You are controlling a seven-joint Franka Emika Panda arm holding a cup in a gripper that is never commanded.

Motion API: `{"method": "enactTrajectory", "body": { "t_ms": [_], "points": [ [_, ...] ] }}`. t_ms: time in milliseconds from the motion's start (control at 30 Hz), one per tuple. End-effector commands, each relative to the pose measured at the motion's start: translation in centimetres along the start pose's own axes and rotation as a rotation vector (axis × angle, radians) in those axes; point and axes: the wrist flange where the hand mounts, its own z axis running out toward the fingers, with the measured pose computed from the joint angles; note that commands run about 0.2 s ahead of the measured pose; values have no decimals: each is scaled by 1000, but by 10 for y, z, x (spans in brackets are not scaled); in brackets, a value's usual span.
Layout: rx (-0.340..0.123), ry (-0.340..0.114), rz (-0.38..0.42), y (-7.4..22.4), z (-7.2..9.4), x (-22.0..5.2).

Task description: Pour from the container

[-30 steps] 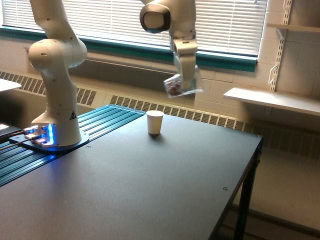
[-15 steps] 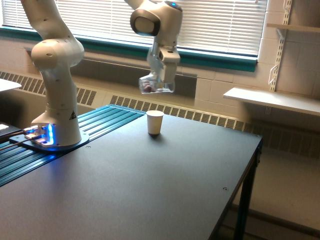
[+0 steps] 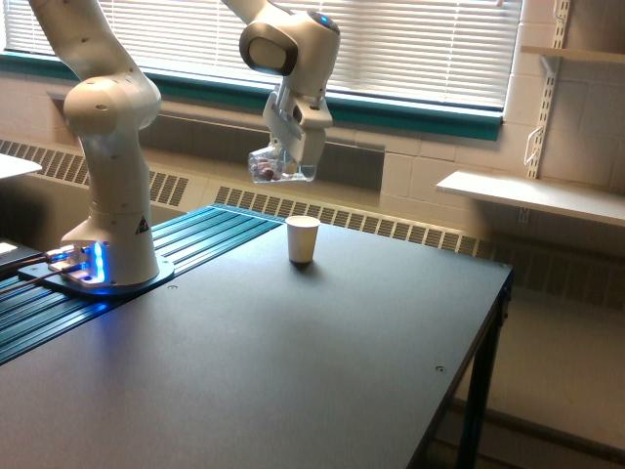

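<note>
The gripper [image 3: 289,156] pinches the clear container [image 3: 277,166] (tilted, reddish bits inside) left of the white cup [image 3: 303,238], so pouring here would likely miss.

No words, brand names or numbers can be read anywhere. One sign is seen: a small black triangular symbol on the lower white column of the robot arm [image 3: 107,186], near the back left corner of the table [image 3: 293,371]; what is drawn inside it is too small to be made out. The white cup [image 3: 303,239] is seen unprinted.
</note>
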Motion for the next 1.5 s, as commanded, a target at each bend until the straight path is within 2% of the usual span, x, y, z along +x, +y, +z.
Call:
{"method": "enactTrajectory", "body": {
  "t_ms": [33,300,400,667,900,1067,1200,1333,1367,1500],
  "points": [
    [-3,-62,17,8,16,4],
    [-1,-132,48,3,36,20],
    [-24,-144,52,0,42,23],
    [-24,-169,58,-9,55,31],
    [-10,-196,80,-15,61,32],
    [24,-236,115,-16,64,30],
    [55,-259,143,-16,62,31],
    [53,-263,150,-16,61,31],
    [69,-276,170,-17,59,30],
    [72,-287,174,-18,58,28]
  ]
}}
